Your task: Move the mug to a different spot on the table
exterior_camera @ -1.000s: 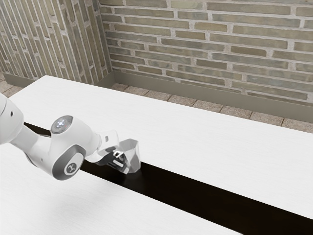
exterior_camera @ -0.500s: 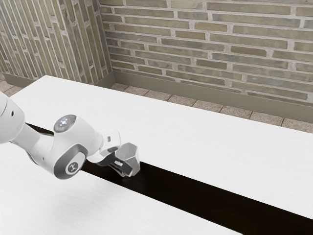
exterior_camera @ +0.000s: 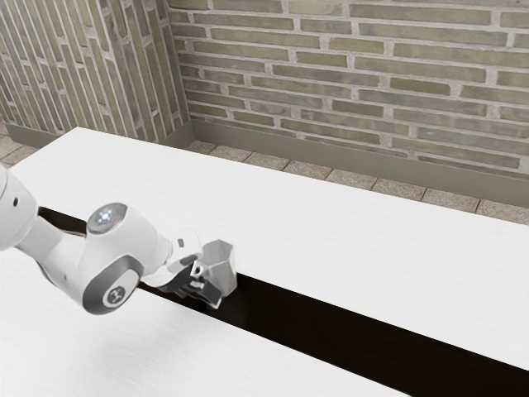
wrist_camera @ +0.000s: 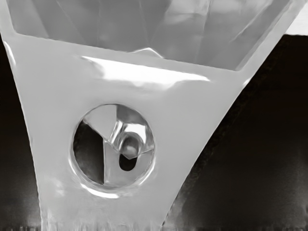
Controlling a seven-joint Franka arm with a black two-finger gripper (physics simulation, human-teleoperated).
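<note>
We see a brick wall (exterior_camera: pixel 355 66) of long tan and grey bricks along the back. A second brick wall (exterior_camera: pixel 83 66) meets it in a corner toward the exterior view's left. A grey-brown baseboard (exterior_camera: pixel 347 155) runs along their foot, above a floor (exterior_camera: pixel 351 178) of brownish paving stones. In front lies a wide white table (exterior_camera: pixel 331 223), crossed slantwise by a black strip (exterior_camera: pixel 355 331). The light is soft and even.

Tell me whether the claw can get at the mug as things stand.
Likely yes: the claw is right against the mug, above the dark strip in the table, with nothing between them. Whether it actually grips the mug, I cannot tell.
</note>
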